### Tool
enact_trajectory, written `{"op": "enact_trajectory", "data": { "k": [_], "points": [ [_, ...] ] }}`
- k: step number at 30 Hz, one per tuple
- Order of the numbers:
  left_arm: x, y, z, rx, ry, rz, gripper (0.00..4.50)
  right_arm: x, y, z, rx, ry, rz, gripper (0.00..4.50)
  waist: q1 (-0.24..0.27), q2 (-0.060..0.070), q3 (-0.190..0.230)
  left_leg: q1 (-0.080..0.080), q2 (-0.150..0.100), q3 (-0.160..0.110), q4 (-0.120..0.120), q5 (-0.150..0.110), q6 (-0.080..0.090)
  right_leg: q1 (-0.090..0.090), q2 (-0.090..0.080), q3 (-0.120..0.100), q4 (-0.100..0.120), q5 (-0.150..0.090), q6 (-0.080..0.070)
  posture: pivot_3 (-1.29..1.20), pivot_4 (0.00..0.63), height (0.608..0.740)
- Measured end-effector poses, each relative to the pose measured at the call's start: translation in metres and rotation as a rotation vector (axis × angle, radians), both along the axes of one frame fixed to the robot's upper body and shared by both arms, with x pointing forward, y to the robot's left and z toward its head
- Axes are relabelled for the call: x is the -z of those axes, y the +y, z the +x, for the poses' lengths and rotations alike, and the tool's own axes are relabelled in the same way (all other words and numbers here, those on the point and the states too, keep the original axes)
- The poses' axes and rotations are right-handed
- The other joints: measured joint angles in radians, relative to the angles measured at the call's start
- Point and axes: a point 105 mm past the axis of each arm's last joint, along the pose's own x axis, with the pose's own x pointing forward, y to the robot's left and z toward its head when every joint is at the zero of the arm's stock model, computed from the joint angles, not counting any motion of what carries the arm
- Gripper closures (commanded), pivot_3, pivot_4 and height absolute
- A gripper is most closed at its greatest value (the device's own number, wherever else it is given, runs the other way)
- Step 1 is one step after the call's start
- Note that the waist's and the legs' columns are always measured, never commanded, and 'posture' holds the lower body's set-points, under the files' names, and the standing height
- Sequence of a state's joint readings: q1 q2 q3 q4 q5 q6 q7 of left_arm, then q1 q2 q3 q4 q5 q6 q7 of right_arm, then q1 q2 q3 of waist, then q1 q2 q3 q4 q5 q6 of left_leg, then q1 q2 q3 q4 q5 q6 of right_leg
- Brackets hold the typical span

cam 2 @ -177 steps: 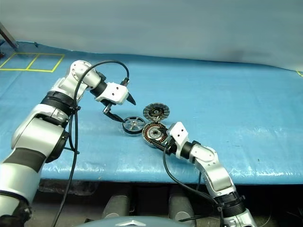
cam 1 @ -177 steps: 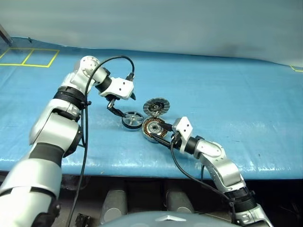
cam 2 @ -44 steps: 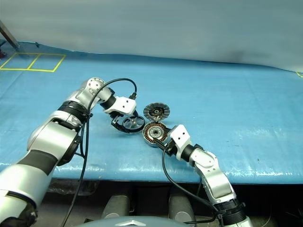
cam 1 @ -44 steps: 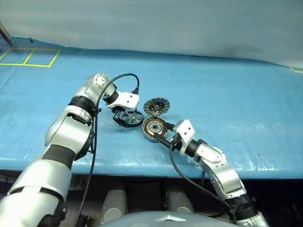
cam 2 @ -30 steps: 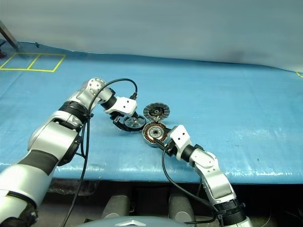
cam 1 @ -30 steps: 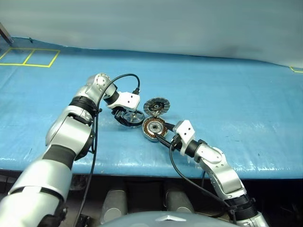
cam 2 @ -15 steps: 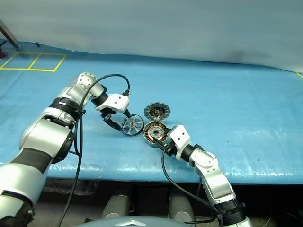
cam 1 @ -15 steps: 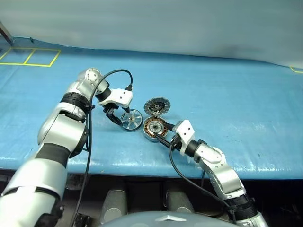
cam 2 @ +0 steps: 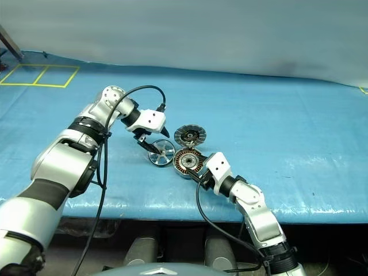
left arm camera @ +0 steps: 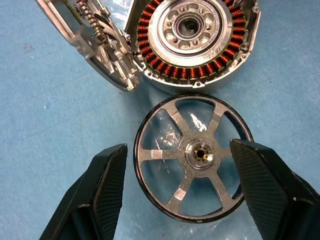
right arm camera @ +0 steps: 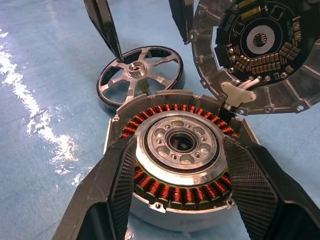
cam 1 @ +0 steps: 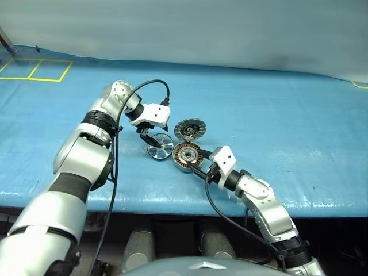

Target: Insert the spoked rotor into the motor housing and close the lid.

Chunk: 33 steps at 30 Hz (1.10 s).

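The spoked rotor [left arm camera: 192,155] lies flat on the blue mat, right beside the motor housing [right arm camera: 180,160] on its left. My left gripper [left arm camera: 179,148] hovers just above the rotor, open, with one finger on each side of the rim and nothing held. The housing shows its copper windings and silver centre. Its lid [cam 1: 190,129] stands swung open on the far side, still joined at the rim. My right gripper [right arm camera: 180,145] reaches in from the near right, and its fingers [right arm camera: 115,190] straddle the housing's silver centre.
Everything sits on a blue mat [cam 1: 276,115] whose front edge [cam 1: 172,198] runs beneath my right arm. Yellow taped squares [cam 1: 34,70] mark the far left corner. A black cable [cam 1: 138,92] loops over my left wrist.
My left gripper, higher above the rotor earlier, has lowered a little toward it, still open. The rotor stays beside the housing. The right arm has not moved.
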State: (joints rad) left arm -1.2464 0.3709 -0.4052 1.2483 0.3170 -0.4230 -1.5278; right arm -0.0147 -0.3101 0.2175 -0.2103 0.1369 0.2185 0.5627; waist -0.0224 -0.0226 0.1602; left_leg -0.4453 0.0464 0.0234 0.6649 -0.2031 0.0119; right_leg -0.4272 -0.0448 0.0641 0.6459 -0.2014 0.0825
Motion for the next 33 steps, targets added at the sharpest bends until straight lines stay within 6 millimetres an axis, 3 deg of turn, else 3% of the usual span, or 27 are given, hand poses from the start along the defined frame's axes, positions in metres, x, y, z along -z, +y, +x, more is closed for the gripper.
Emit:
{"op": "enact_trajectory", "data": {
  "k": [33],
  "points": [
    [0.016,0.011,-0.004,0.096,-0.046,0.149,0.95,-0.005,-0.007,-0.001,-0.041,0.021,-0.032,1.63,0.002,0.000,0.000,0.000,0.000,0.000,0.000,0.000,0.000,0.000,0.000,0.000,0.000,0.000,-0.001,0.00,0.150,0.740]
  ]
}}
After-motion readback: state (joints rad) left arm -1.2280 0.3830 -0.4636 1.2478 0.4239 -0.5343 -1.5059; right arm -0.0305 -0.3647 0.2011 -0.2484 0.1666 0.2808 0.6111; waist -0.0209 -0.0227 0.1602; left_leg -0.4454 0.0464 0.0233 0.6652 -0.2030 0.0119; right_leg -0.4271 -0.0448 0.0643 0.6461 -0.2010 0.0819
